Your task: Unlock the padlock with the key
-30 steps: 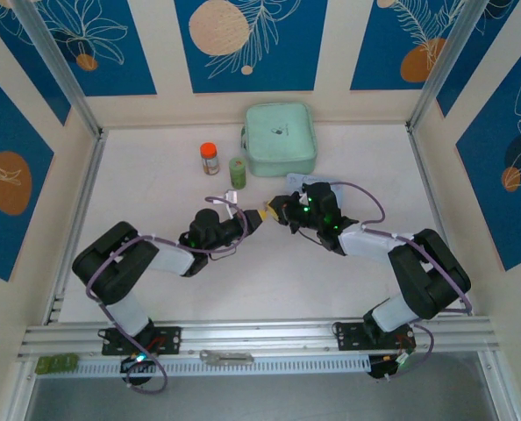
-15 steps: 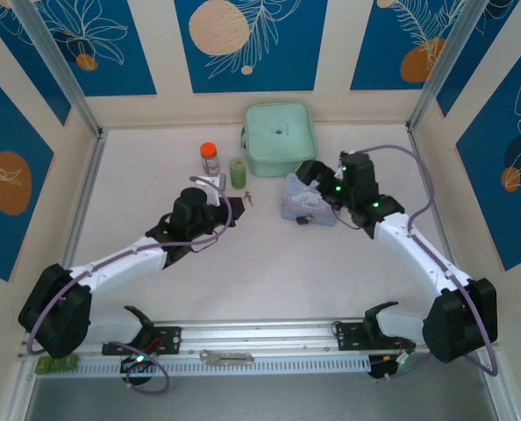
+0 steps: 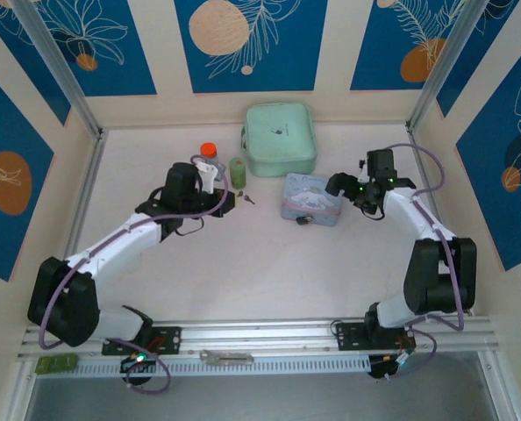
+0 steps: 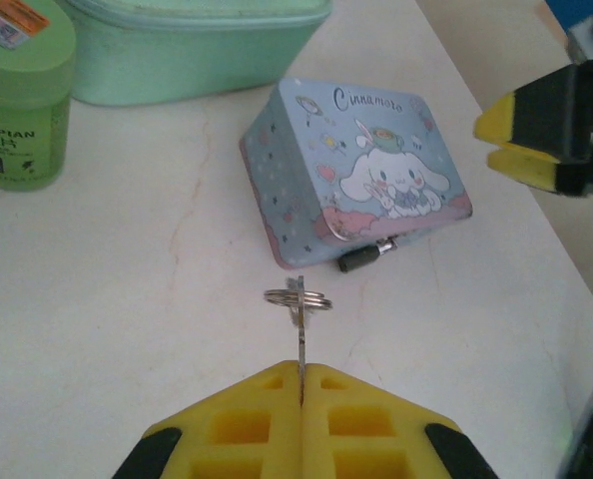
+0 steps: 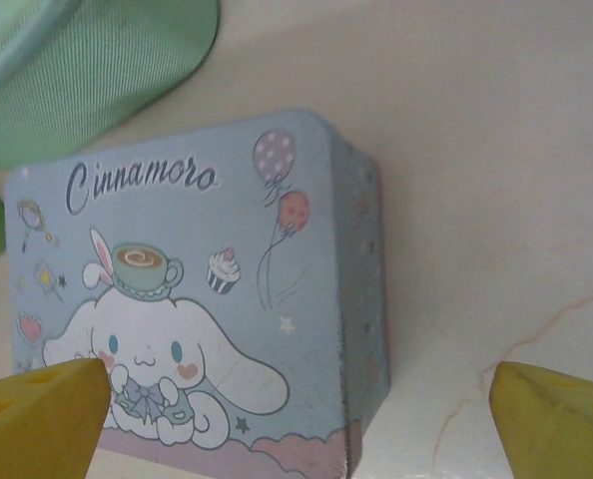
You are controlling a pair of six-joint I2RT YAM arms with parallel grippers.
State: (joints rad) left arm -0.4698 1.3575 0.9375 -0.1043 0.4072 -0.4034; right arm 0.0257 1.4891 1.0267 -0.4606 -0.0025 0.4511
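Key [image 4: 301,339] sits clamped between my shut left jaws, its ring out over the table [image 4: 127,299], the padlock [image 4: 361,259] beyond at the pale blue tin's [image 4: 366,170] near wall, my right jaws spread wide beside that tin.

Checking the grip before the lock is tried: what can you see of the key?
The key is a thin grey metal sliver, seen edge-on, with a wire ring through its far end. The shut left gripper pinches it between yellow pads, so it points straight out over the pale table. Nothing else touches it; the padlock on the blue tin lies ahead, apart from it.
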